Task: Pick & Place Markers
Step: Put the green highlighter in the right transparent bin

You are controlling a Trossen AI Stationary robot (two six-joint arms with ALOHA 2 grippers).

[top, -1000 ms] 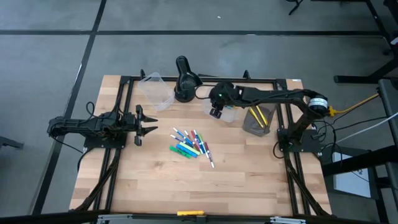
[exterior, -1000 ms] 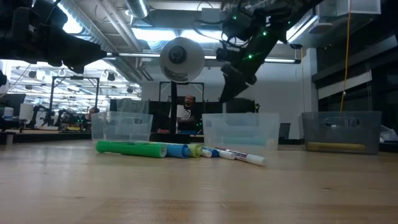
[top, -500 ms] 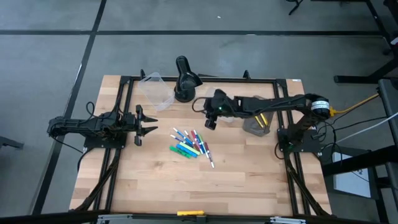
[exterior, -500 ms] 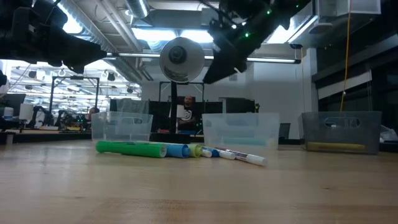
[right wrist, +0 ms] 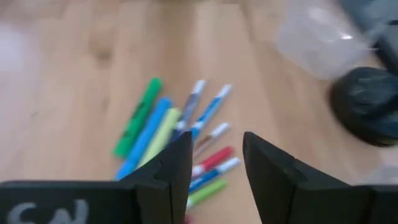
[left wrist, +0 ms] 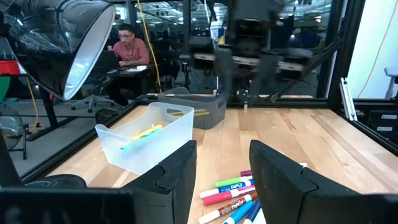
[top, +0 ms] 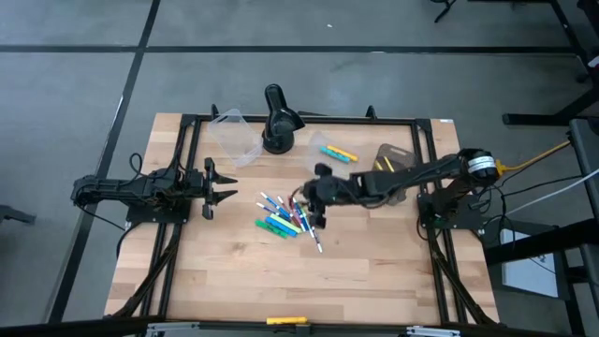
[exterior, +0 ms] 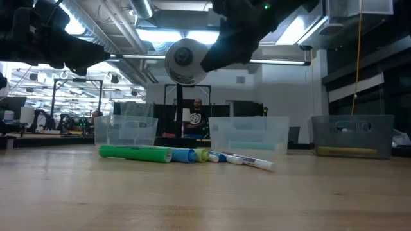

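The markers [top: 285, 217] lie in a loose pile on the table's middle, flat on the wood. They also show in the low view as a row [exterior: 186, 154]. My right gripper [top: 317, 204] hangs open above the pile's right side and touches nothing. Its wrist view looks down on the markers [right wrist: 180, 146] past the open fingers [right wrist: 214, 171]. My left gripper [top: 221, 187] waits open at the table's left, pointing toward the pile [left wrist: 233, 193]. A clear tub [top: 337, 154] behind the pile holds a yellow and a cyan marker.
A second clear tub [top: 234, 137] and a black desk lamp [top: 278, 120] stand near the far edge. A grey bin [top: 393, 170] with yellow sticks sits at the right, partly under my right arm. Bare wood lies toward the near edge. A person sits in the room beyond [left wrist: 127, 46].
My right gripper has swung from above the clear tub at the far side toward the near edge and the table's left. It now hangs over the marker pile. The tub with its two markers is uncovered. The markers and my left arm have kept still.
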